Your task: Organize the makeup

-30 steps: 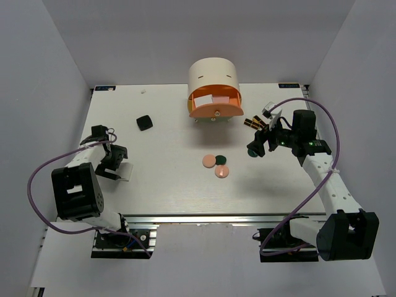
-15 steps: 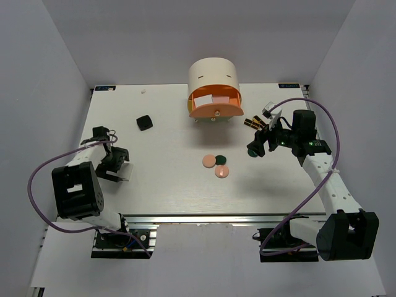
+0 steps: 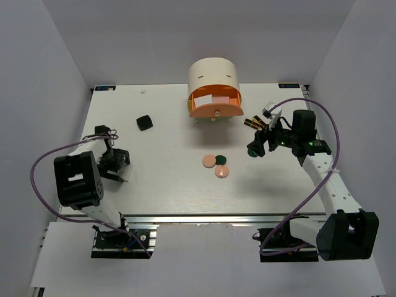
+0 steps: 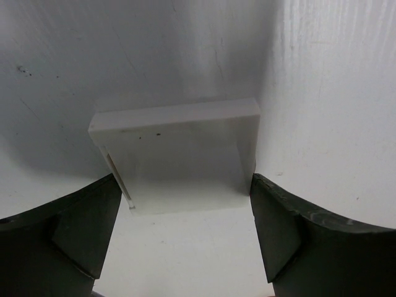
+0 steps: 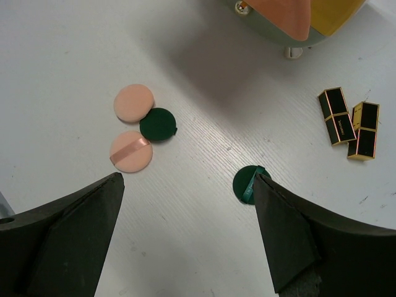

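My left gripper (image 4: 185, 185) is spread wide, fingertips flanking only the near edge of the white compact (image 4: 179, 148), flat on the table (image 3: 167, 192), left side; closing this shallow could squirt it away.

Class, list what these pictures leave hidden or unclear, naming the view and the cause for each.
- Left wrist: near corners of the compact lie behind fingers of the left gripper; contact cannot be told.
- Top: that gripper largely covers the compact.
- Top: what lies in the drawer of the cabinet is too small to name.
- Right wrist: the top edge cuts off the cabinet; a finger of the right gripper hides part of one green disc.
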